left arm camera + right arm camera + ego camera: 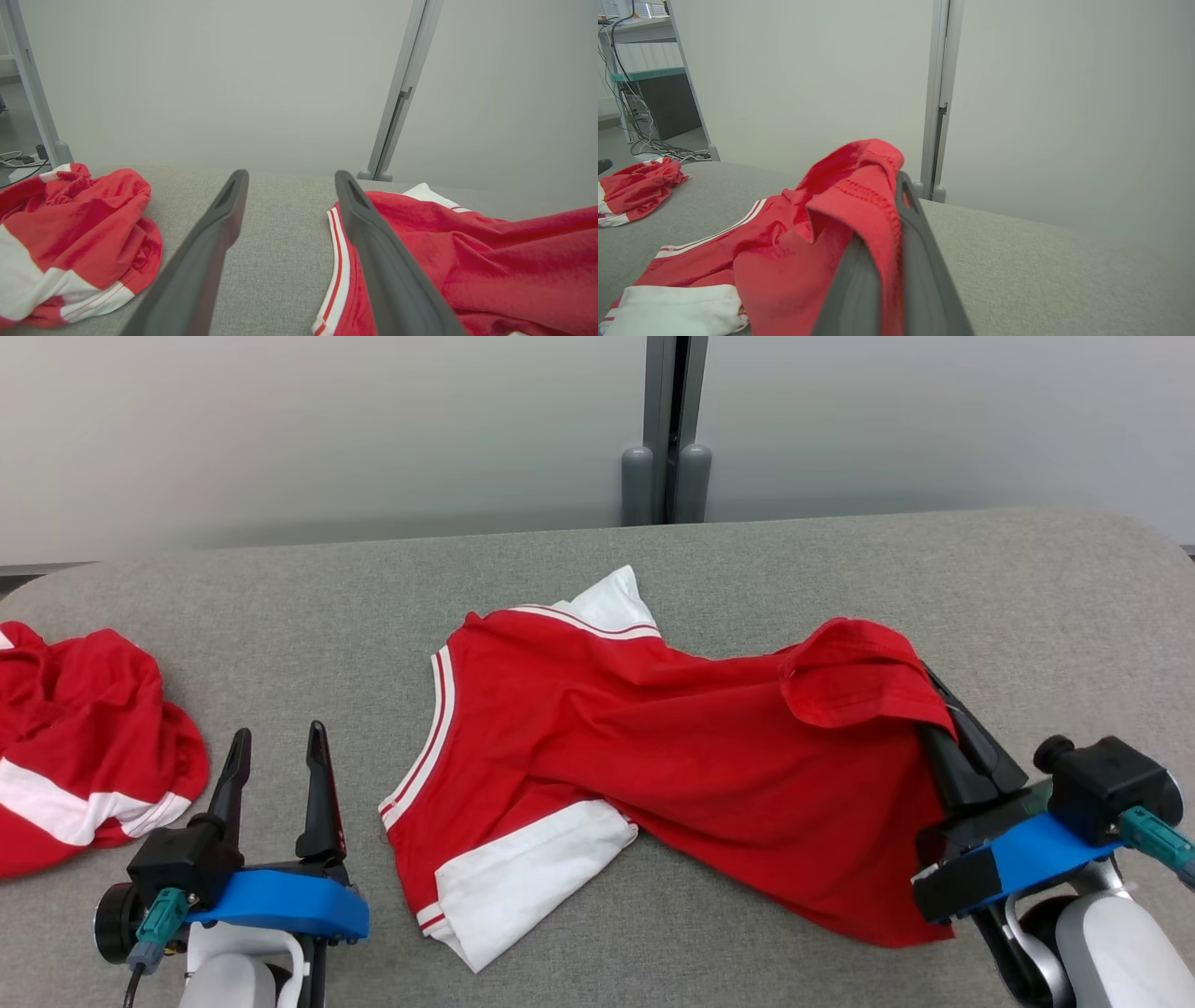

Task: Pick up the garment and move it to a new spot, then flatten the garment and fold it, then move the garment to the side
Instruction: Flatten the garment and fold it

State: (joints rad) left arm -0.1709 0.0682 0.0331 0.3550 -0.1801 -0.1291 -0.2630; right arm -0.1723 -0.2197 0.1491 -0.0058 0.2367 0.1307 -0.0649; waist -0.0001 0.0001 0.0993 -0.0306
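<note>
Now the right claw [896,186] pinches the shirt [653,747] by its raised hem, likely for dragging — left claw [280,733] hangs spread beside it.

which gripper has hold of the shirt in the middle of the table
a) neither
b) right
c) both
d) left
b: the right gripper is shut on the red hem of the shirt, lifting that edge, while the left gripper stands open over bare table, apart from the cloth.

Grey table [747,560] — a red shirt [653,737] sprawled, a second garment [84,737] crumpled.
</note>
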